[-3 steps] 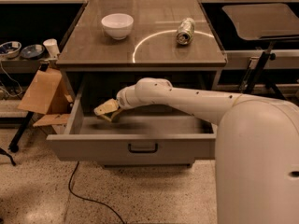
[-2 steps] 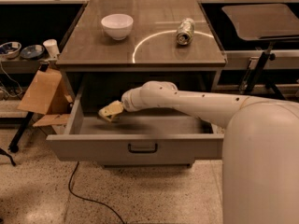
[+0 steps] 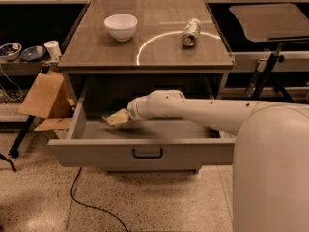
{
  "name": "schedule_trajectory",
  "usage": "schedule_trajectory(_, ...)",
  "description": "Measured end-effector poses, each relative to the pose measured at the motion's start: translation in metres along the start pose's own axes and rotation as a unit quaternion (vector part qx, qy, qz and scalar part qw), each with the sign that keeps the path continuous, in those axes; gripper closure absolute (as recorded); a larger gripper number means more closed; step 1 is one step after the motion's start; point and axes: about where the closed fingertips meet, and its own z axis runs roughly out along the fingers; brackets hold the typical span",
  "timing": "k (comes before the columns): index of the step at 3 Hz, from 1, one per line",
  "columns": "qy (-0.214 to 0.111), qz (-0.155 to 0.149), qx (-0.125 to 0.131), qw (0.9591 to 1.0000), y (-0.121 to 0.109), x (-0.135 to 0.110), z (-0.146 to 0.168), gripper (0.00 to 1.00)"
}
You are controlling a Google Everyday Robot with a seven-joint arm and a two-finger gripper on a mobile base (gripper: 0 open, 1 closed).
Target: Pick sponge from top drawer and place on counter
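1 view only. The camera looks from high up, behind the arm [image 3: 203, 112], facing forward and down at the cabinet front from close range. The robot body [image 3: 270, 173] blocks the lower right corner. The counter [image 3: 96, 52] fills the upper centre, with the open drawer [image 3: 145, 151] below it. The gripper [image 3: 117, 117] is inside the drawer, at left.

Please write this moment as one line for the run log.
phase: pick | top drawer: open | gripper: inside top drawer, left part | sponge: not visible | counter: white bowl, can lying
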Motion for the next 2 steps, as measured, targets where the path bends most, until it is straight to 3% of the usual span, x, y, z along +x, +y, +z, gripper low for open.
schedule_trajectory(1, -0.002, -0.003, -0.002, 1.0000, 0.0072, 0.0002, 0.0008, 0.00)
schedule_trajectory(2, -0.007, -0.008, 0.001, 0.9999, 0.0153, -0.0030, 0.0018, 0.00)
